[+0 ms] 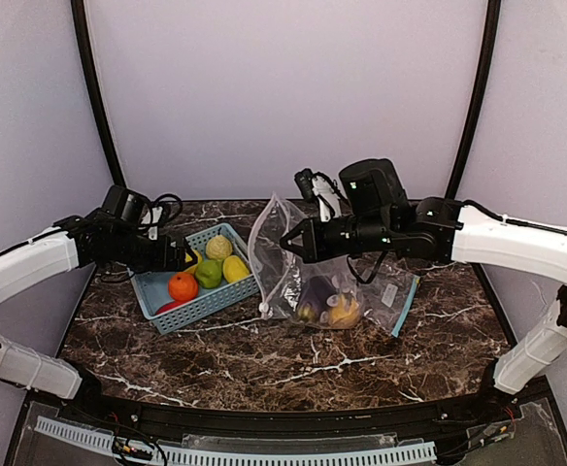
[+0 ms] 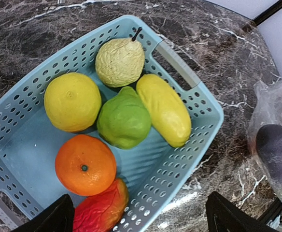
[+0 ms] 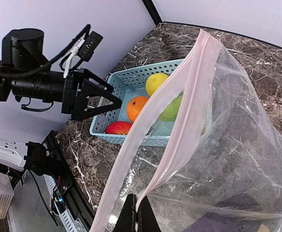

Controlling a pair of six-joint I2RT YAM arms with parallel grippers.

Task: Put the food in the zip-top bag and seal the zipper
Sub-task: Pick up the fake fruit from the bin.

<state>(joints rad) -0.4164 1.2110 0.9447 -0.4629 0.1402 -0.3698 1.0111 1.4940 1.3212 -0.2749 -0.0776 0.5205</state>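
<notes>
Left gripper [image 2: 141, 220]: jaws spread wide, nothing between them, hovering over the near end of the light-blue perforated basket [image 2: 199, 116].
Right gripper [image 3: 136, 218]: pinched closed on the pink zipper edge of the zip-top bag [image 3: 218, 121], holding that edge up so the mouth gapes toward the basket.

Surface: dark brown marble-pattern tabletop [image 1: 264, 369]. Pale lavender walls [image 1: 283, 97] behind and on both sides. A white slotted rail [image 1: 235, 453] runs along the near edge.

Basket, directly below the left claw, holds six pieces:
- red piece [image 2: 101, 208], closest to the fingers
- orange [image 2: 85, 164], touching it
- green apple [image 2: 124, 117], centre
- round yellow lemon [image 2: 72, 101]
- long yellow fruit [image 2: 164, 108]
- pale netted pear-shaped fruit [image 2: 119, 62], at the far end

Bag, below the right claw, its bottom resting on the table just beside the basket: a purple eggplant [image 1: 315, 296] and a yellow-orange piece [image 1: 344, 311], side by side.
</notes>
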